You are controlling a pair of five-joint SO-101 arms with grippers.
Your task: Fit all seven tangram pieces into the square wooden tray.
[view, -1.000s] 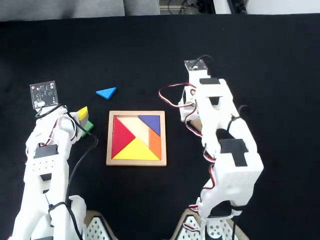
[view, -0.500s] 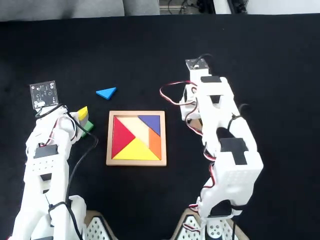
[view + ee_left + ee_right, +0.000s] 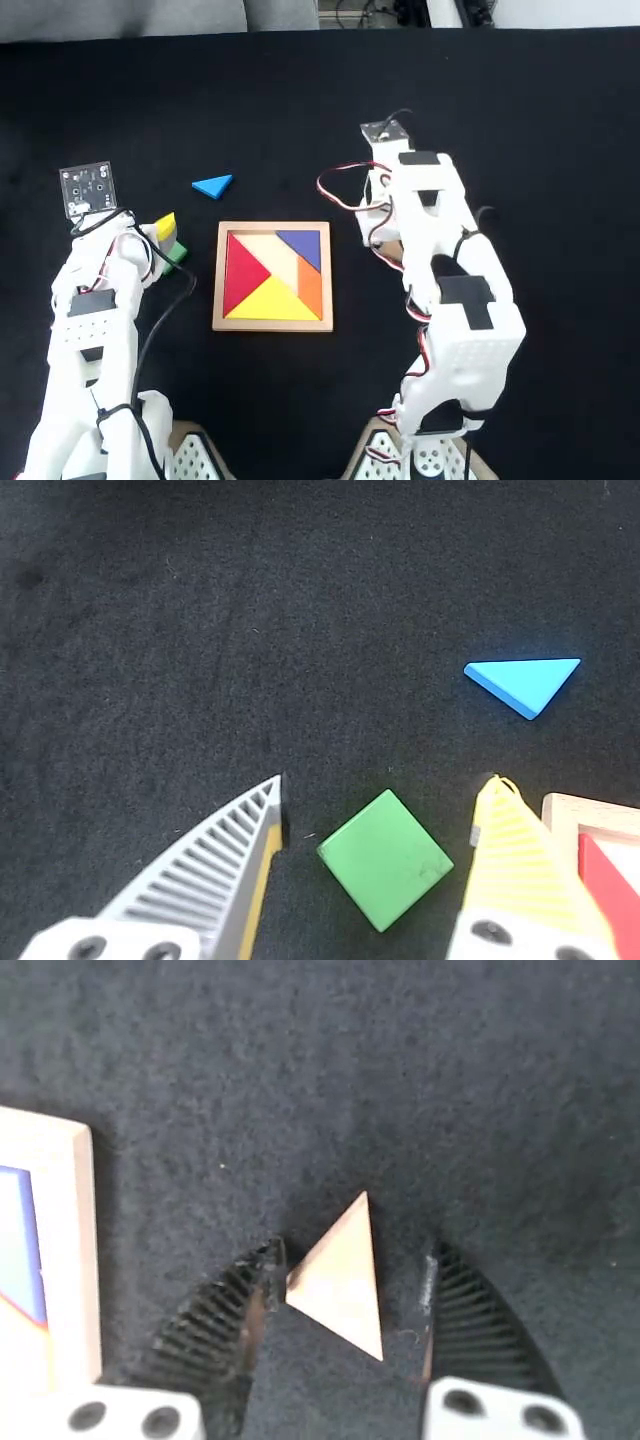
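The square wooden tray (image 3: 219,277) lies mid-table with red, yellow, orange, blue and pale pieces inside; its corner (image 3: 590,815) and edge (image 3: 66,1240) also show in the wrist views. A light-blue triangle (image 3: 213,185) (image 3: 525,680) lies loose beyond the tray. A green square (image 3: 385,857) (image 3: 175,254) lies flat between the fingers of my open left gripper (image 3: 382,785), left of the tray. My right gripper (image 3: 350,1260), right of the tray, is open around a small tan triangle (image 3: 343,1278) lying on the cloth; one finger touches or nearly touches its edge.
Black cloth covers the table. A small circuit-board tag (image 3: 87,189) sits at the left arm's wrist. Red and white cables (image 3: 345,195) loop off the right arm toward the tray's right side.
The right arm's wrist has shifted slightly left, toward the tray. The left arm and all pieces have stayed where they were.
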